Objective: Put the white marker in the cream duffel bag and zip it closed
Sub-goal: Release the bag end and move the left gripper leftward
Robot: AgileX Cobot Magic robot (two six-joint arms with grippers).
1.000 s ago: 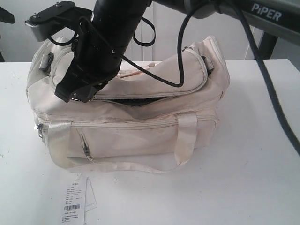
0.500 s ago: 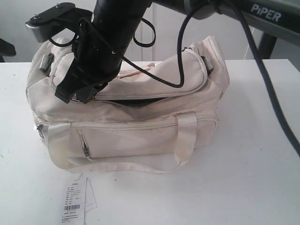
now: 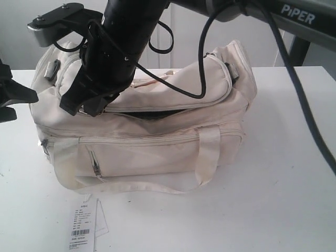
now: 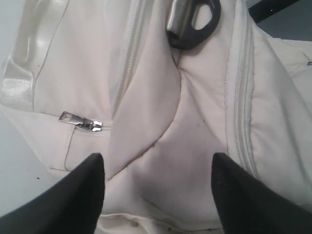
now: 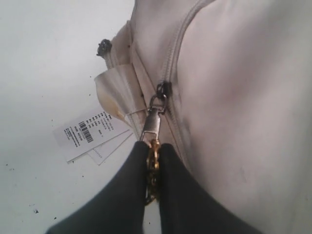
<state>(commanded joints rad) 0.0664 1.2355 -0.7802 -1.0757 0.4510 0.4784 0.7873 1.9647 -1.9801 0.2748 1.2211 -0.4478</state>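
Having come down the left edge of the exterior view over the last second, your left gripper (image 3: 10, 100) is now hanging just beside the end of the bag, while the right arm is showing almost no shift.

On the flat white table (image 3: 283, 173), the large soft cream fabric duffel bag (image 3: 157, 152) is sitting with its front pocket facing the camera. A white barcode paper tag (image 3: 81, 226) is lying just in front of it.

Along the bag's top, the main zip is gaping in a dark slit (image 3: 152, 113) of black lining. The closing is therefore, by the look of it, only partly done.

The slim white marker is not showing in any view, neither on the table nor through the slit. You are probably looking at a bag that is already holding it, though the pictures are not confirming that. Nothing else is showing inside.

Your right gripper (image 5: 153, 151) is pinching the small silver metal zipper pull (image 5: 152, 124) between tightly closed fingers, at the left end of the slit in the exterior view.

Your left gripper's fingers are standing wide apart and empty. They are facing the bag's end panel near a grey metal strap ring (image 4: 192, 19), apparently without touching the fabric.

What is remaining for you is running the pull along until the slit is gone.
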